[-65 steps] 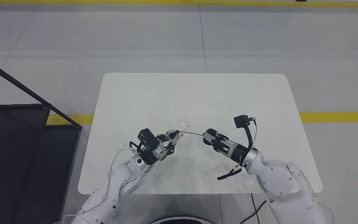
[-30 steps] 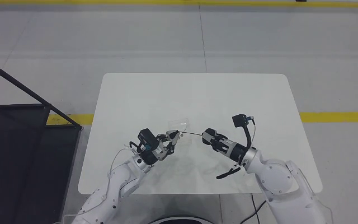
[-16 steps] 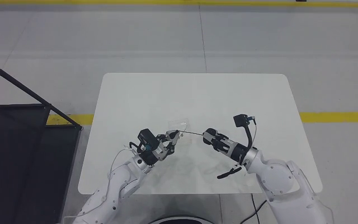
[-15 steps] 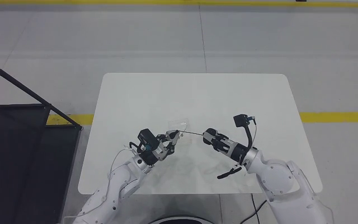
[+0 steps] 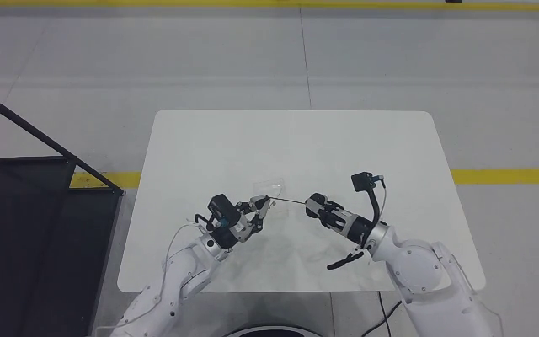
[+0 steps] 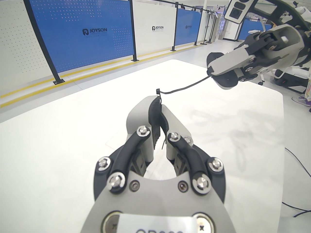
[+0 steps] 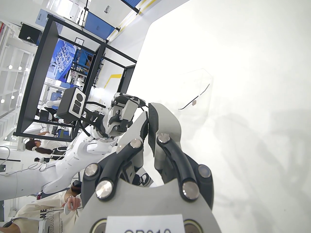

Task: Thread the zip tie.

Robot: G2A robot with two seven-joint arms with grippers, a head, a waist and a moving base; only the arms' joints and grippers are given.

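A thin black zip tie (image 5: 288,200) stretches in the air between my two grippers, above the front middle of the white table (image 5: 210,143). My left gripper (image 6: 158,101) is shut on the end with the small square head (image 6: 158,90), which sticks up just past its fingertips. From there the strap (image 6: 184,87) runs across to my right gripper (image 6: 213,72), which is shut on the other end. In the top view the left gripper (image 5: 261,206) and right gripper (image 5: 310,202) face each other a short way apart. In its own wrist view, the right gripper (image 7: 148,110) shows its pads pressed together.
A clear plastic sheet (image 5: 271,184) lies flat on the table just beyond the grippers, with another black strap (image 7: 194,98) on it. A black frame (image 5: 34,135) stands off the table's left side.
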